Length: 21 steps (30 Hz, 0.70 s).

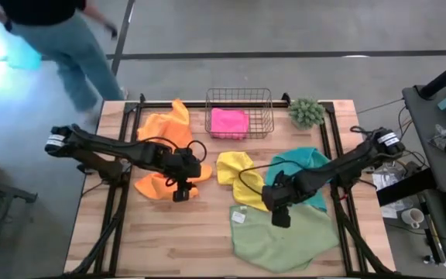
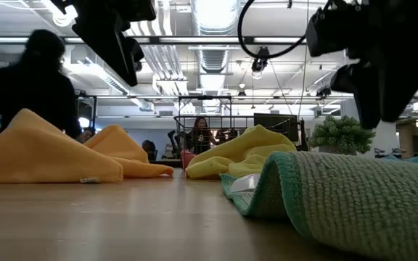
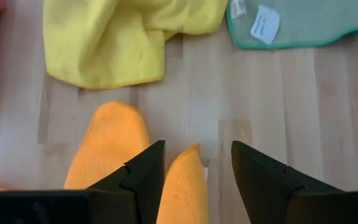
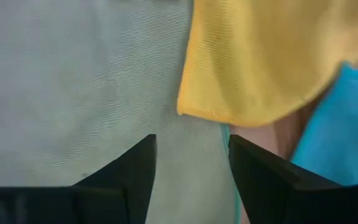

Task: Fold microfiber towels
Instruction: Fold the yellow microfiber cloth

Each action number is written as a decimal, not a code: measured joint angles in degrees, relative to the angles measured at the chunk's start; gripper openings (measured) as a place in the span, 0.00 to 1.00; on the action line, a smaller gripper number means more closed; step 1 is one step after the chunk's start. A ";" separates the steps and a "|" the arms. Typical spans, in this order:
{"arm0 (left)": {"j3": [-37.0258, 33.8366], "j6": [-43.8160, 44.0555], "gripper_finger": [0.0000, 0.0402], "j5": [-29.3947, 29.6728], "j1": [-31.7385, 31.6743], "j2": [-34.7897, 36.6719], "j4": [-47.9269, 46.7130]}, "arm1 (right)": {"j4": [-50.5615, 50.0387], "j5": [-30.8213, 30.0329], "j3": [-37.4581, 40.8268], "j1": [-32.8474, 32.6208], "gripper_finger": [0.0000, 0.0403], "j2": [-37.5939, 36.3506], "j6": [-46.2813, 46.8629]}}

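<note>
Nearest the front edge of the pale wooden slatted table, the large light green microfiber towel lies spread flat, its white tag at the corner toward the table's middle. The right gripper hangs over this towel's far edge, fingers apart with only cloth visible between them, nothing clamped. Just behind it, the crumpled yellow microfiber towel overlaps the green one's edge, and the teal microfiber towel lies bunched beside it on the right side, touching both.

On the left side, the left gripper hovers well above the edge of a rumpled orange microfiber towel; its fingers stand apart, the orange cloth lying well below them, not pinched. A second orange microfiber towel lies heaped farther back.

At the far edge, the folded pink microfiber towel rests inside a wire basket. A small green fuzzy plant stands beside the basket. Beyond the table, a person stands on the floor.
</note>
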<state>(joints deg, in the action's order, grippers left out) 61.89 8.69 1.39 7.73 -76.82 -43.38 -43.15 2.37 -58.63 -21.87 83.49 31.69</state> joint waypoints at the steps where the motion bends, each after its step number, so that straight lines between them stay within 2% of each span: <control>1: 0.00 0.00 0.42 0.00 0.00 -0.20 0.00 | 1.01 -0.02 0.49 -0.18 0.49 0.52 -1.34; 13: 0.00 0.04 0.42 -0.02 0.02 -0.76 0.79 | 4.94 -1.04 -0.82 -0.42 0.44 10.02 -12.28; 21: 0.02 0.07 0.42 -0.04 0.02 -0.76 0.92 | 4.72 -3.33 -3.85 -0.37 0.44 15.21 -12.21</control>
<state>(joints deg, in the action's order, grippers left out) 61.91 8.75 1.34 7.75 -77.58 -42.46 -38.44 -0.96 -62.48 -22.24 98.70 19.48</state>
